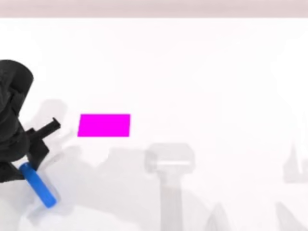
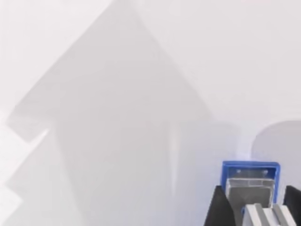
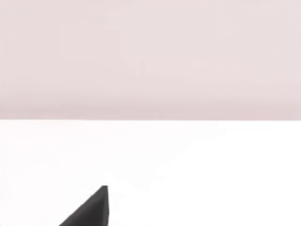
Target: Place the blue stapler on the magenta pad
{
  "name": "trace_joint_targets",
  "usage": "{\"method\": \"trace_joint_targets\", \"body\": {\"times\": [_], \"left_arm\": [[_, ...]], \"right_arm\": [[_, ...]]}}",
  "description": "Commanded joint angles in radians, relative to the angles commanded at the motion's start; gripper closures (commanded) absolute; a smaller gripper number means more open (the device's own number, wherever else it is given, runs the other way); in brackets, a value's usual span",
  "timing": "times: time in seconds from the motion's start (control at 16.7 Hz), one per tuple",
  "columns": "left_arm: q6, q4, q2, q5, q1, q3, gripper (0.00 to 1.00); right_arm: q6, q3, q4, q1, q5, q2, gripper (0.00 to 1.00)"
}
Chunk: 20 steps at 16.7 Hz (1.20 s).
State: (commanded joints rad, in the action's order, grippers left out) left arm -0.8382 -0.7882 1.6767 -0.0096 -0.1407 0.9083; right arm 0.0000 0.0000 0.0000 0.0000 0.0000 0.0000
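Left gripper (image 1: 30, 166) at the desk's (image 1: 216, 86) left edge, jaws clenched on the blue stapler (image 1: 39, 185), one end pinched and the rest angling out toward the near side and to the right. The left wrist view shows its blue end and silvery underside between dark fingers. Magenta pad (image 1: 104, 125) lies apart, to its right and farther back. Step: carry. Next: swing over the pad, align, lower. Right arm parked out of the top view; its jaws cannot be told.
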Motion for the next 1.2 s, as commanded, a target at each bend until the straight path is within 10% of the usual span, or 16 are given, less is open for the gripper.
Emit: {"method": "trace_joint_targets", "body": {"times": [0.9,1.2], "left_arm": [[0.004,-0.379,-0.124,0.000,0.006,0.245,1.00],[0.212,-0.418,-0.014,-0.001,-0.047,0.385,1.00]], "right_arm": [[0.000,0.000,0.000,0.000,0.000,0.000,0.00],[0.000,0.000,0.000,0.000,0.000,0.000,0.00]]}}
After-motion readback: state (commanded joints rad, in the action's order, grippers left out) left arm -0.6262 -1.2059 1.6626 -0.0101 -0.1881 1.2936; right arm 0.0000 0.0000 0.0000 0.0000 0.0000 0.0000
